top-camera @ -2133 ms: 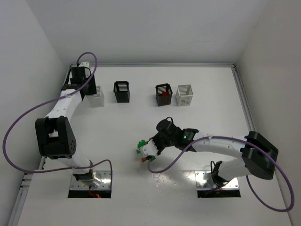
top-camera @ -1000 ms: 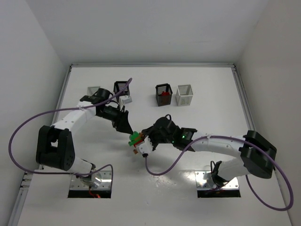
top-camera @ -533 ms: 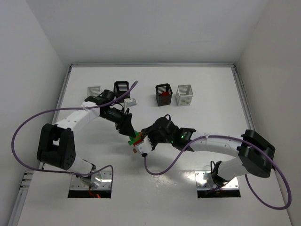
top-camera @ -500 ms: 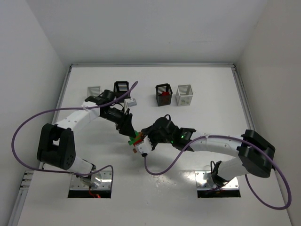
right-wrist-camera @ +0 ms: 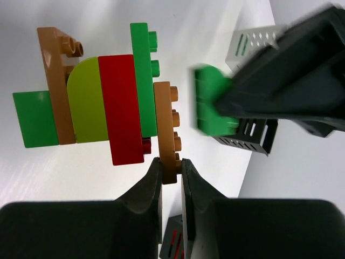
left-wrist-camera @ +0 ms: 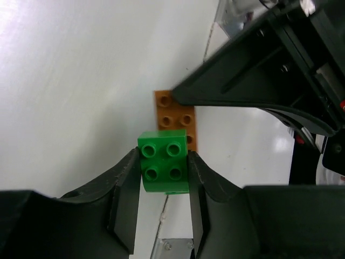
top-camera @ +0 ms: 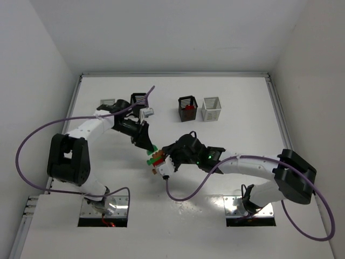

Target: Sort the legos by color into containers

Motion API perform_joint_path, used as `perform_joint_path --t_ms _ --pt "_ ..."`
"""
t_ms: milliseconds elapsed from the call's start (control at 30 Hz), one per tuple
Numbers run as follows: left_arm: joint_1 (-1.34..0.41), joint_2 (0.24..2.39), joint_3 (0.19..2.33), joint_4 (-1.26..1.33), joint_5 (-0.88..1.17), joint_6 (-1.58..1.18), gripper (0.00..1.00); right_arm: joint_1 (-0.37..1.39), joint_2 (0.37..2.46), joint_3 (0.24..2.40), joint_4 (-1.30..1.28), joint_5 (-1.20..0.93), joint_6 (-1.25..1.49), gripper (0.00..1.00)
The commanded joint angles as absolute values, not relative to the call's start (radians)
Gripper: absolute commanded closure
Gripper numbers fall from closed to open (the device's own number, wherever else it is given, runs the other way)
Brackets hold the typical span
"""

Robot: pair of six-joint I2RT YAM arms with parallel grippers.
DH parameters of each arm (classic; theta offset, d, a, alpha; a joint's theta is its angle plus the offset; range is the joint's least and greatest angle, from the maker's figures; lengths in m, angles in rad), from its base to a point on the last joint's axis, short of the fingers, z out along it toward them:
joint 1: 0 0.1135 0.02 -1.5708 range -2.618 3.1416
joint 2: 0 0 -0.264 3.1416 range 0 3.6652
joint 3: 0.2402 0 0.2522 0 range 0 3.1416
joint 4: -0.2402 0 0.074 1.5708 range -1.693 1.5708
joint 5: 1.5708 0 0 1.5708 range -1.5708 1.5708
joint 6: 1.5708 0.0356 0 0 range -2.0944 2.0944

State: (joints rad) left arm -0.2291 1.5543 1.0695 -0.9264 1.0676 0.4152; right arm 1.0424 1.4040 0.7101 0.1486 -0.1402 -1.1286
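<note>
Green lego, gripped by left end effector (right end effector clamps the stack): pull straight off, untwisted.

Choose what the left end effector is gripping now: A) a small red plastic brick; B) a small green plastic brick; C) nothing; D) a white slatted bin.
B: the left wrist view shows the left end effector clamped on both sides of the small green plastic brick.
</note>
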Motion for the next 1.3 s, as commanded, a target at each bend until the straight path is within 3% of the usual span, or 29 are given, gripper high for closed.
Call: perform_joint_path --t_ms 0,233,333,400,500,833,1267 --pt "-0.125 1.592 1.204 -0.971 1.129 0.486 0.81 1.058 1.35 0.678 0.154 -0.202 -1.16 1.0" --pt "0.067 1.603 1.38 -0.898 1.12 0.351 0.81 1.068 1.341 0.655 0.133 -0.189 -1.137 1.0" --pt "0.133 1.517 1.336 -0.622 0.887 0.169 0.8 1.052 1.374 0.704 0.104 -0.179 -1.027 1.0" --pt "0.156 1.465 1.287 -0.419 0.629 0.017 0.8 1.042 1.4 0.753 0.063 -0.17 -0.967 1.0" --pt "0.167 1.457 1.284 -0.365 0.444 -0.028 0.78 1.032 1.424 0.775 0.038 -0.161 -0.893 1.0" --pt "0.176 1.598 1.31 -0.316 0.29 -0.037 0.75 1.012 1.454 0.796 0.025 -0.132 -0.828 1.0" --pt "0.176 1.671 1.33 -0.273 0.196 -0.018 0.54 0.994 1.463 0.815 0.034 -0.121 -0.828 1.0"
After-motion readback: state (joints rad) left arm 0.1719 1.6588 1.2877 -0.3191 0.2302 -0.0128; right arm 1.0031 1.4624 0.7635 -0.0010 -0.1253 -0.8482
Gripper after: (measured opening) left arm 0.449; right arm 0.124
